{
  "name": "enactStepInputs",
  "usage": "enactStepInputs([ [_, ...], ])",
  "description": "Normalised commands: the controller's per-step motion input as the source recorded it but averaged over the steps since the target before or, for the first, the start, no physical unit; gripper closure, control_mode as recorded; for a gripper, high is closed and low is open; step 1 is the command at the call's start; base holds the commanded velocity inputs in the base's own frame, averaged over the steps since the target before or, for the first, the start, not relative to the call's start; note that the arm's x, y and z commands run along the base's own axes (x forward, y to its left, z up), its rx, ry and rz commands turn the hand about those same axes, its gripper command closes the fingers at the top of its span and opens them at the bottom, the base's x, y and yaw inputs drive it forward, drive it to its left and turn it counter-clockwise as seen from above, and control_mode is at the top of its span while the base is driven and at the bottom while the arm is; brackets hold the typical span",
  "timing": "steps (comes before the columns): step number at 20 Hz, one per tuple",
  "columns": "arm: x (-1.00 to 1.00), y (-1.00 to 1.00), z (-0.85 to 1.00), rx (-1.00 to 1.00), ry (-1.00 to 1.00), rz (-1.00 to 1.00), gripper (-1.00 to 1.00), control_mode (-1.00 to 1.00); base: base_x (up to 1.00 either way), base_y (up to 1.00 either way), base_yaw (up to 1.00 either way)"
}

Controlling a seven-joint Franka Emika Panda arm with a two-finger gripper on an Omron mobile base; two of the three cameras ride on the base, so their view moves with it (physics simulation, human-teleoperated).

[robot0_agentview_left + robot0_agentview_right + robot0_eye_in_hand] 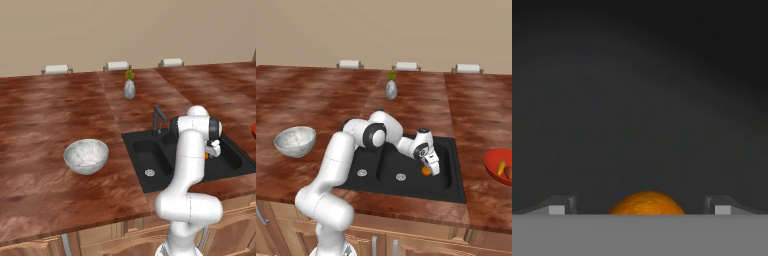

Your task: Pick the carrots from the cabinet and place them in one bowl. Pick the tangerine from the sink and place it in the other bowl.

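From the left base view, my arm reaches down into the sink, and the whitish-grey bowl waits on the desk well to its left. In the right base view my gripper hangs in the right basin just above the tangerine, the red bowl already holding carrots. In the hand view the tangerine sits centred between my wide-open fingers, nothing gripped

White arm, dark joints

Smooth, rounded glossy white arm segments meet at black joint rings; the tool is white, ending in two small dark grey finger tips.
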Motion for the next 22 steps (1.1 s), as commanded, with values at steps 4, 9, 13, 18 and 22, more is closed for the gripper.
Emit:
enactStepInputs([
  [4, -0.01, 0.09, 0.00, 0.00, 0.00, -0.06, -1.00, -1.00, 0.00, 0.00, 0.00],
  [9, -0.01, 0.09, 0.00, 0.00, 0.00, -0.07, -1.00, -1.00, 0.00, 0.00, 0.00],
  [13, -0.03, 0.10, 0.00, 0.03, 0.00, -0.07, -1.00, -1.00, 0.00, 0.00, 0.00],
  [18, -0.10, 0.03, 0.00, 0.03, 0.00, -0.07, -1.00, -1.00, 0.00, 0.00, 0.00],
  [22, -0.05, 0.00, -0.06, 0.00, 0.00, -0.06, -1.00, -1.00, 0.00, 0.00, 0.00],
])
